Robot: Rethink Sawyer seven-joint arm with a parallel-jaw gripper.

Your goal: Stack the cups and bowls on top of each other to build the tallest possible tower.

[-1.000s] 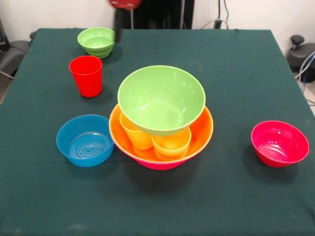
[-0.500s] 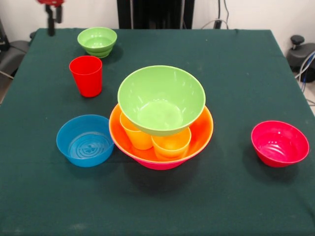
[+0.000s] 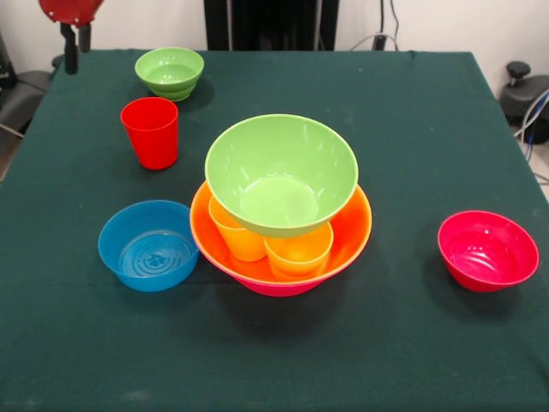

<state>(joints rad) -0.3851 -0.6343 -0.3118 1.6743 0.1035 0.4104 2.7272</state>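
Observation:
The tower stands mid-table: a large pink bowl (image 3: 279, 288) holds a large orange bowl (image 3: 353, 230). Two yellow-orange cups (image 3: 241, 242) (image 3: 298, 251) stand inside it, and a medium-large green bowl (image 3: 281, 172) rests tilted on them. A red cup (image 3: 151, 130) stands upright at the left. A small green bowl (image 3: 170, 70) sits behind it, a small blue bowl (image 3: 148, 245) sits left of the tower, and a small red bowl (image 3: 487, 250) sits at the right. My gripper (image 3: 75, 53) hangs at the top left above the table's far left corner, open and empty, left of the small green bowl.
The dark green cloth table (image 3: 412, 120) ends close to the gripper at its far left corner. A black pedestal (image 3: 266, 24) stands behind the table. Cables and a grey object (image 3: 523, 90) lie off the right edge.
The gripper has swung from the top middle to the far left corner and dropped slightly lower. The bowls and cups have not moved.

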